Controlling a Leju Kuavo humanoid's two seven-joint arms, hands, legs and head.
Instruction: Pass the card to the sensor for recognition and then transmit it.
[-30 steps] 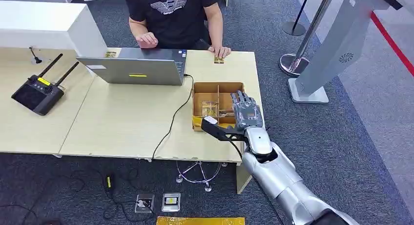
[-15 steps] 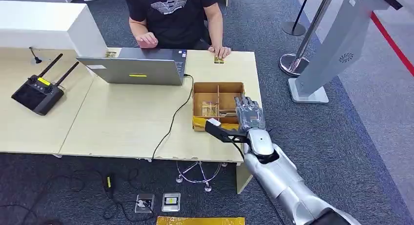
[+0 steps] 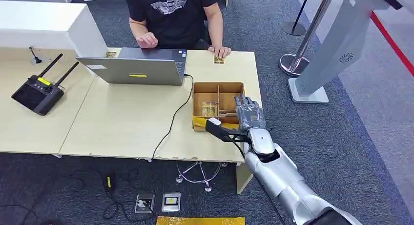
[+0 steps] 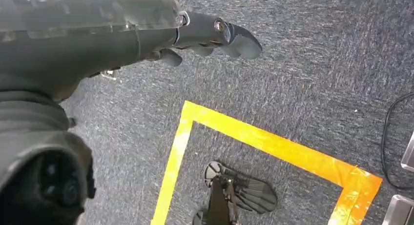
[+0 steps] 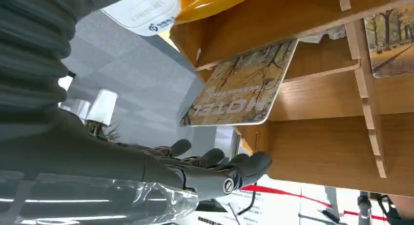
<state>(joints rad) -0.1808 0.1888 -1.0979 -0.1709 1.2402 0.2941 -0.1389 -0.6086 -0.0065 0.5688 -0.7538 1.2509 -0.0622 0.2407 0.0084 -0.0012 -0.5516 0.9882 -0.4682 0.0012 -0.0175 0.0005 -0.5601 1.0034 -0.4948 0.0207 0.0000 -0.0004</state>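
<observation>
Head view: right hand [image 3: 249,115] hangs over the right edge of the wooden divided box [image 3: 217,86] near the table's [image 3: 122,122] right end, fingers stretched flat and apart, holding nothing. The card [image 3: 210,108] lies tilted in the box's right side, just beside the fingers, with no divider between; long axis is hard to tell, as it is small here. Person sits at 12 o'clock behind the laptop [image 3: 134,66]; a grey kiosk stand [image 3: 337,44], possibly the sensor, rises at 2 o'clock, well apart from the box. Left wrist view: left hand [image 4: 210,34] hangs over carpet with yellow floor tape [image 4: 263,142], fingers loosely extended, nothing in them, far from the task. Right wrist view: the card [image 5: 239,88] leans tilted against a divider inside the box [image 5: 317,98], fingers [image 5: 234,169] just beside its lower edge, apart and not touching it. Judgement: right hand is the nearer one by far; next move needs it only to close and pinch the card's raised free edge.
</observation>
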